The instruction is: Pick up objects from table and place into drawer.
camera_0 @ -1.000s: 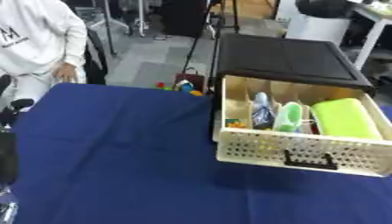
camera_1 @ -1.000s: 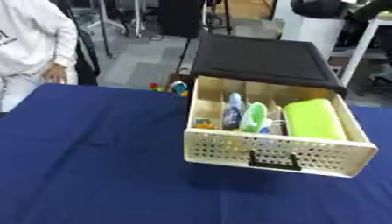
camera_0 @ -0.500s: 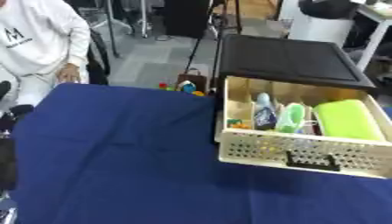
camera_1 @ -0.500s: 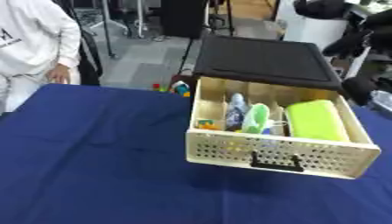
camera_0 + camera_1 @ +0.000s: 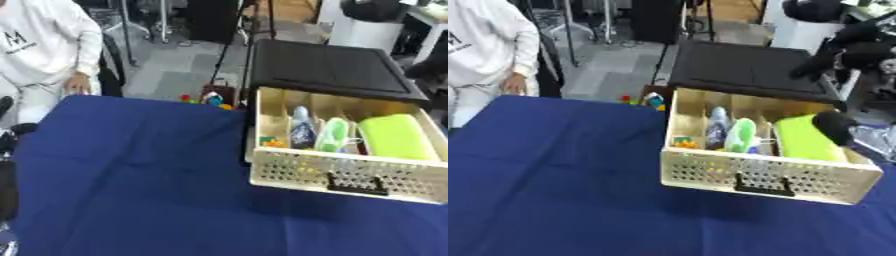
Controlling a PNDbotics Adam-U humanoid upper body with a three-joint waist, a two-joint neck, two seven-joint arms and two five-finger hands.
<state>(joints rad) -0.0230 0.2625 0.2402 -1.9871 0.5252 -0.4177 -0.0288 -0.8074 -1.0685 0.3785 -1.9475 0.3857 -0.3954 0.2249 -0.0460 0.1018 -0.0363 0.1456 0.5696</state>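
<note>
Right eye view: my right hand (image 5: 833, 127) shows as a dark blurred shape over the drawer's (image 5: 763, 175) right end, beside the green pack (image 5: 796, 139); I cannot tell whether its fingers are open or curled. My left hand sits at the left edge of the left eye view, too dark to read. The drawer stands pulled out on the blue table (image 5: 553, 190), holding a bottle (image 5: 717, 125), a green pouch (image 5: 740, 135) and the pack.

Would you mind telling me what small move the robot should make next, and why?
Probably move the right hand toward the green pack in the open drawer. The small colourful objects lie on the floor beyond the table; the drawer already holds a bottle and green items. The right hand hovers over the drawer.
</note>
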